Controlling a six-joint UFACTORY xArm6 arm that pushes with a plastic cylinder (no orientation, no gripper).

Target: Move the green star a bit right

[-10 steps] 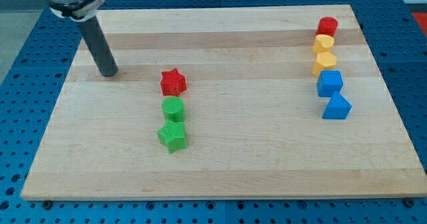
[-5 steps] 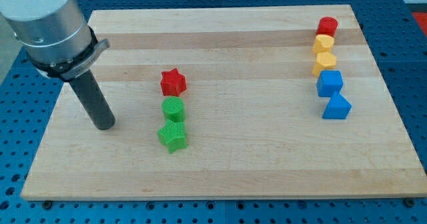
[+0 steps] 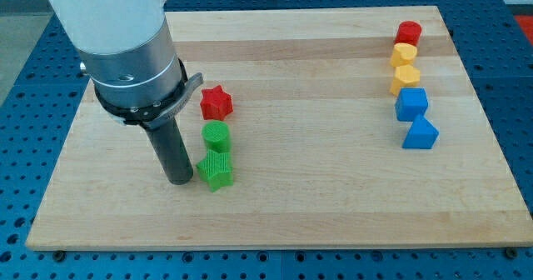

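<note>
Wooden board: green star flat, axis indiscernible.

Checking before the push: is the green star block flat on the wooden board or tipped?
Flat. The green star block shows its ridged top face level on the wooden board; my tip stands at its left.

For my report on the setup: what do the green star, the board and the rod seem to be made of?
Green star: probably 3D-printed plastic, matte, with fine ribbed lines.
Board: pale wood with visible grain and joined strips, smooth finish.
Rod: dark, smooth, maybe metal or plastic; my tip stands just left of the star.
</note>
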